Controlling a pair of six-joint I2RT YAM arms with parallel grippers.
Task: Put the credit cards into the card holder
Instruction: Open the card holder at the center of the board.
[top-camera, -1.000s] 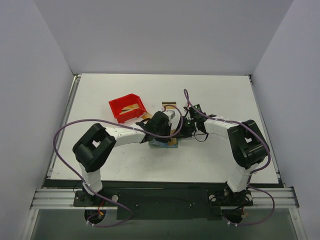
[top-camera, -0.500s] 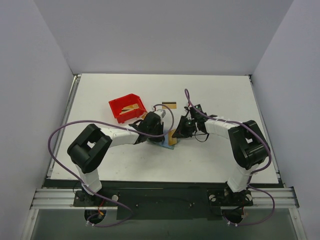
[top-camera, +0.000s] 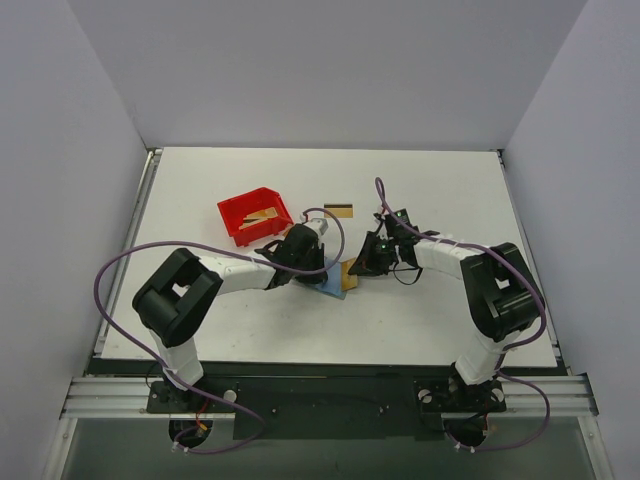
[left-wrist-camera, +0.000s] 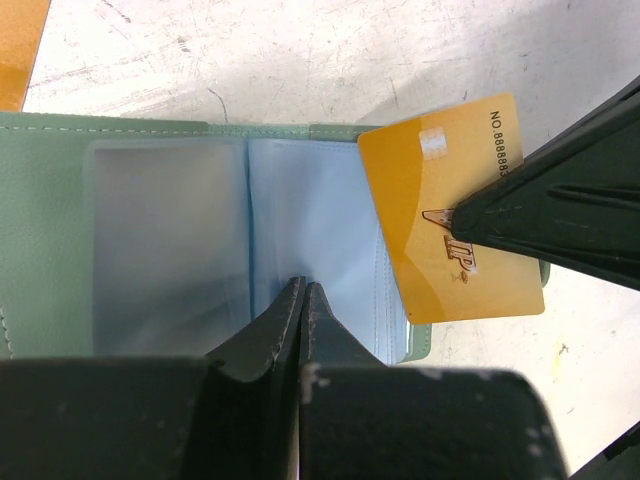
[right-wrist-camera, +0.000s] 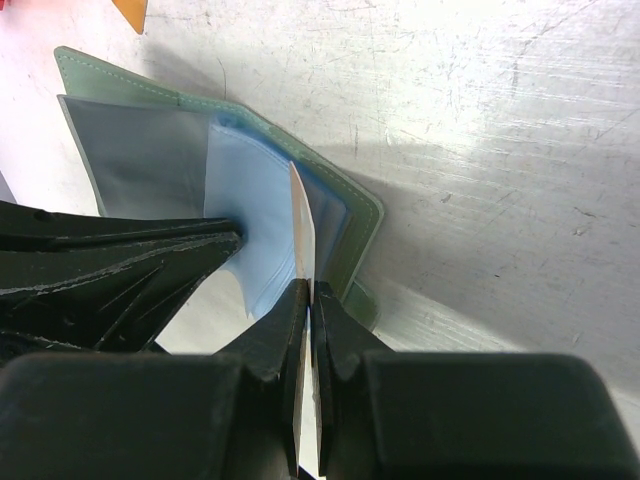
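Left wrist view puts the credit card (left-wrist-camera: 450, 210) at the right-hand end of the open card holder (left-wrist-camera: 45, 230), with its gold printed face toward that camera. One side overlaps the pale blue pocket and the rest hangs past the wallet's rim. The right gripper (right-wrist-camera: 305, 295) is clamped on the card and sees it edge-on, probably so the thin edge can be steered toward a slot mouth. The left gripper (left-wrist-camera: 302, 290) is closed too, its tips on the blue lining near the fold. It looks to be pinching a pocket layer (the lining curls up toward the tips in the right wrist view), which I judge pins the holder down and holds a slot open.

A spare card (top-camera: 338, 210) lies well apart on the table (top-camera: 450, 180), and more cards (top-camera: 262, 215) sit in the red bin (top-camera: 232, 218).

I cannot tell whether the held card's leading edge is inside a slot. Overhead, both wrists cover most of the holder. The bin's cards are too small to count.
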